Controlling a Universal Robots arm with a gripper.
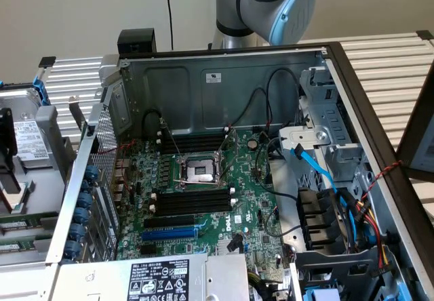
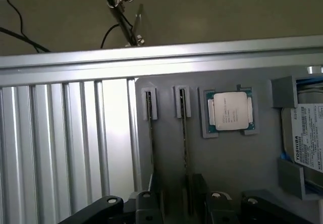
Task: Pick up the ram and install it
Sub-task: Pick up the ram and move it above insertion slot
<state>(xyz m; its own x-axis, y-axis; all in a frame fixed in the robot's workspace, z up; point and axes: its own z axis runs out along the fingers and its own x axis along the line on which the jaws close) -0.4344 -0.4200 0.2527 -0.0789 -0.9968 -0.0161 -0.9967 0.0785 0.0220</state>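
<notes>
the black two-fingered claw (image 2: 175,179) stood wide, one jaw on each side of a long, thin ram stick (image 2: 184,148) seen edge-on, with a gap left between them. a second ram stick (image 2: 150,143) stood parallel just beside it, outside the jaws. that made two sticks, each with its far end in a small grey clip (image 2: 181,103) on the flat grey plastic tray (image 2: 237,168). the same tray held one square silver-topped processor chip (image 2: 231,112) and one metal hard drive with a white label (image 2: 308,138). in the exterior view one grey-and-blue arm joint (image 1: 274,3) rose behind the open grey metal computer case (image 1: 203,77). its green motherboard (image 1: 251,199) carried one processor socket (image 1: 201,171), two banks of black memory slots (image 1: 193,201) and one blue expansion slot (image 1: 169,234).
</notes>
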